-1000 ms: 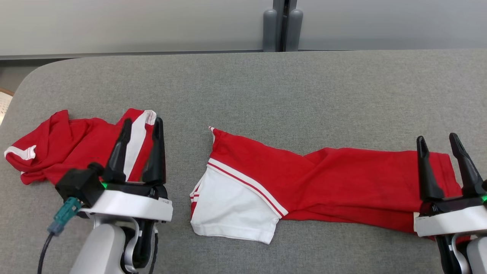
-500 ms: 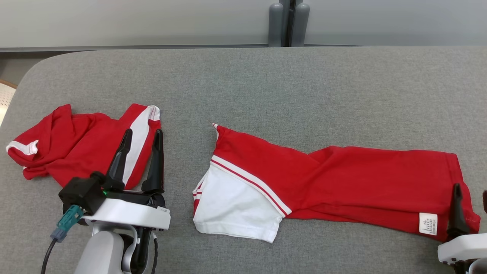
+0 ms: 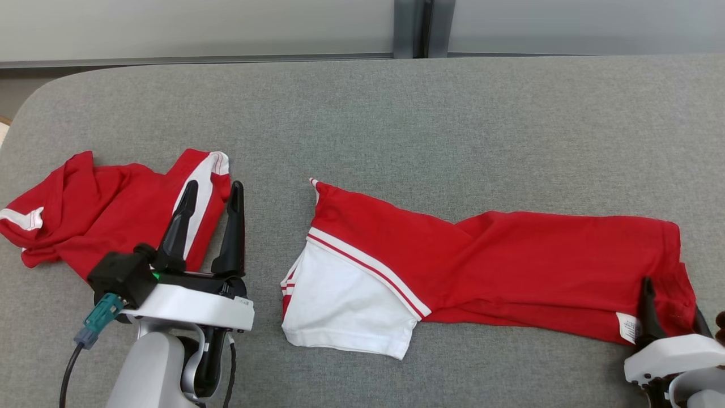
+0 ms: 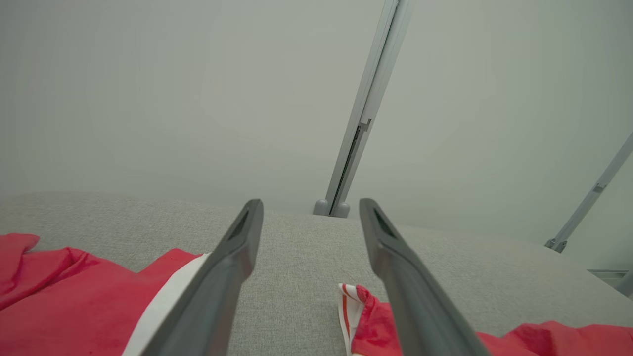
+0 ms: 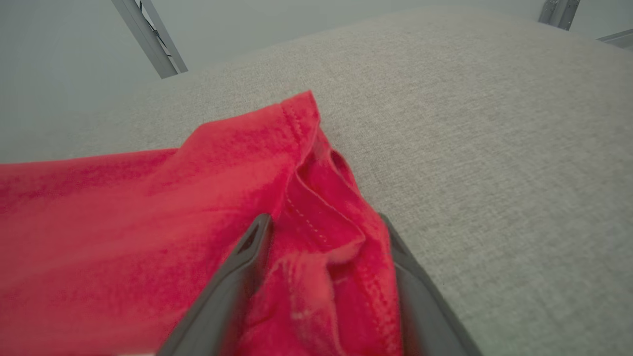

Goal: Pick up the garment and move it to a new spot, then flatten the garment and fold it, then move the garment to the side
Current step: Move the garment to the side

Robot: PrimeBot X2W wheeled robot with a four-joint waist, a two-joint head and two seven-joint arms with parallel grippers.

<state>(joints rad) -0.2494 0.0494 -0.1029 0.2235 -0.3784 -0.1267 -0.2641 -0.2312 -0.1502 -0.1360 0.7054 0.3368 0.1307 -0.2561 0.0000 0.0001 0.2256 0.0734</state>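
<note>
**Grey cloth table, two red garments, two grippers**

1. Table (image 3: 430, 113), one. Grey woven covering, rounded corner at far left.
2. Long garment (image 3: 510, 255), one. Red, laid flat in a long band across the middle and right of the table. It has a white sleeve (image 3: 345, 306) with red-and-white stripe trim at its left end and a stitched hem at its right end, which is rumpled.
3. Crumpled garment (image 3: 107, 209), one. Red with white bands, heaped at the table's left, well apart from the long one.
4. Grippers, two.
   - The left gripper (image 3: 214, 187) has its fingers spread wide and grasps nothing. It is over the crumpled garment's right edge; it does not touch it.
   - The right gripper (image 5: 324, 222) has its fingers spread wide too, with the long garment's bunched hem lying between them and not pinched.
5. Label (image 3: 627, 327), one. White, at the long garment's near right corner, beside the right gripper.
</note>
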